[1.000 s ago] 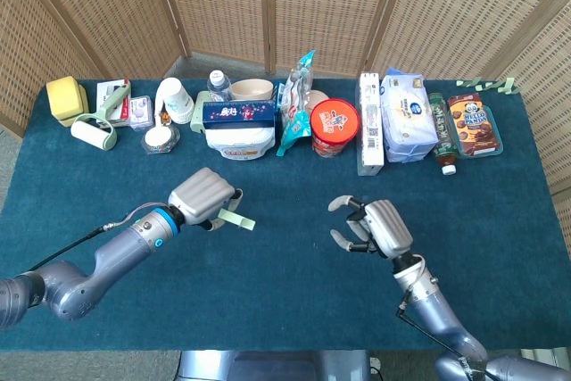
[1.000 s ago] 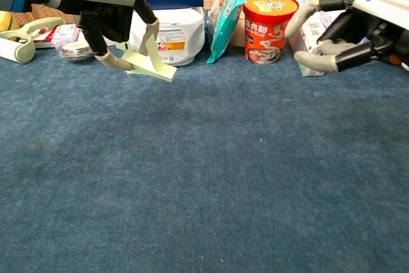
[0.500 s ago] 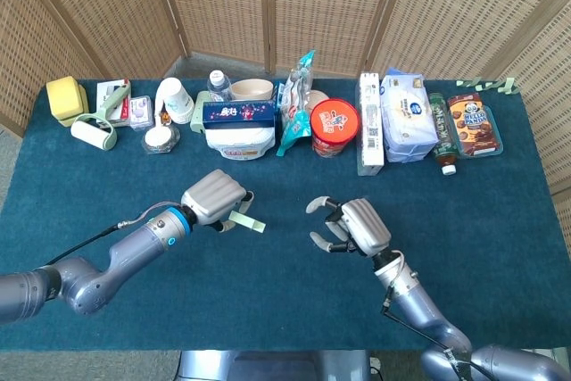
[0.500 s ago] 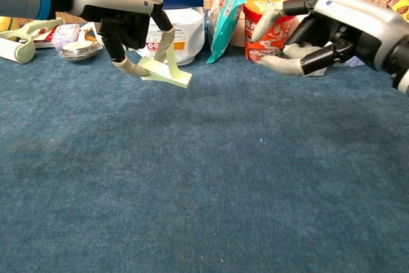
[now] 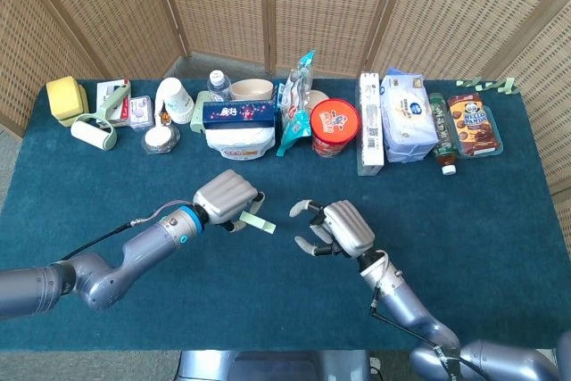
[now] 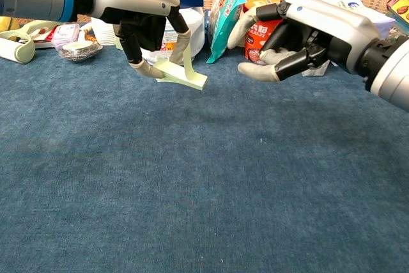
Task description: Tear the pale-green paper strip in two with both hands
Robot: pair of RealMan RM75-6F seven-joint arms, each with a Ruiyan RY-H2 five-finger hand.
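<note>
My left hand [image 5: 228, 198] [image 6: 150, 30] pinches the pale-green paper strip [image 5: 259, 222] [image 6: 183, 76] above the blue table cloth [image 5: 268, 301], near the middle. The strip's free end pokes out toward my right hand [image 5: 332, 228] [image 6: 295, 33]. That hand hovers a short gap away with its fingers spread and curved, holding nothing. In the chest view the two hands face each other at about the same height, the strip's free end lying between them.
A row of goods lines the far edge: a white tub [image 5: 238, 141], a teal snack bag [image 5: 295, 104], a red cup-noodle pot [image 5: 335, 128], a tissue pack [image 5: 407, 118], a bottle [image 5: 442, 136] and a lint roller [image 5: 93, 134].
Both hands have moved inward toward each other. The left hand carried the strip rightward and the right hand came leftward, so the gap between them has shrunk.
</note>
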